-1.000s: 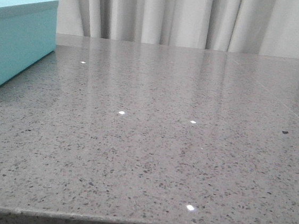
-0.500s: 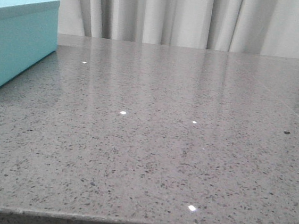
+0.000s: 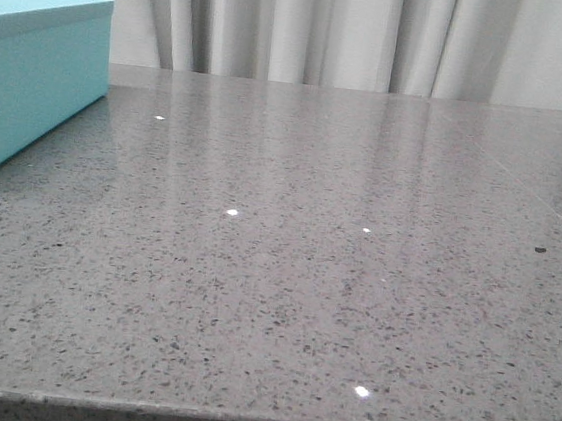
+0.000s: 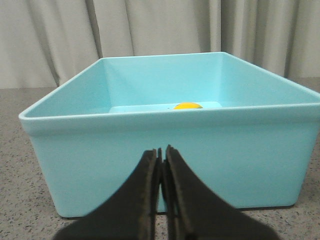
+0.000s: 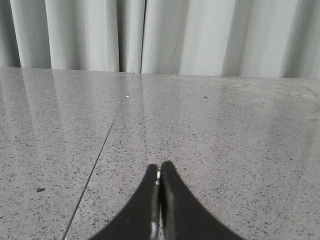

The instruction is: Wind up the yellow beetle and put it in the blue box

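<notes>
Front view: blue box (image 3: 34,74) stands far left on the worktop (image 3: 305,273).

Left wrist view: left gripper (image 4: 161,155) pressed together, empty, facing the box; yellow beetle (image 4: 188,106) lies inside, apparently stored.

Right wrist view: right gripper (image 5: 160,172) pressed together, idle over bare worktop.

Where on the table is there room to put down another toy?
The grey table is bare from the blue box on the left across to the right edge, and back to the curtain. Only inside the box is anything: the yellow beetle.
</notes>
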Robot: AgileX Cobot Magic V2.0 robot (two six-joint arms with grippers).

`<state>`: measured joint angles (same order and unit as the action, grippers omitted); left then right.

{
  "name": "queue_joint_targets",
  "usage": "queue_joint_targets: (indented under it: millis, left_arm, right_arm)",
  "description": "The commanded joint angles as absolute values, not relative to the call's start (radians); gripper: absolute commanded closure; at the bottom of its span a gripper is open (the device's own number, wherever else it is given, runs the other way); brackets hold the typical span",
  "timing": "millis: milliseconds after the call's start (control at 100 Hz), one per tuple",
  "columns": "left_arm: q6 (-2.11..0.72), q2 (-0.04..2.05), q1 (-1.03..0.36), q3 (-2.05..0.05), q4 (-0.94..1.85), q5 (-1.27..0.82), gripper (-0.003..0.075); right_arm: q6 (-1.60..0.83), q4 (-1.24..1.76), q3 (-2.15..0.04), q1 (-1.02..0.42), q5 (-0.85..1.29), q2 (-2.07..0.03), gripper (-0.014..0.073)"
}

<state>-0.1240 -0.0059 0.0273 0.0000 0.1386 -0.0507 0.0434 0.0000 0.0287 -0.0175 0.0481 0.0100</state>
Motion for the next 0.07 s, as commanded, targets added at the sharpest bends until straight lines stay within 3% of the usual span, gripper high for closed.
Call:
queue_joint_targets:
  millis: [0, 60]
  left_arm:
    - [-0.115, -0.037, 0.03, 0.021, 0.14, 0.021, 0.0739]
    - [-0.115, -0.037, 0.03, 0.021, 0.14, 0.021, 0.0739]
  right_arm:
    - [0.034, -0.006, 0.014, -0.012, -0.022, 0.032, 0.0661]
    - [0.034, -0.006, 0.014, -0.012, -0.022, 0.032, 0.0661]
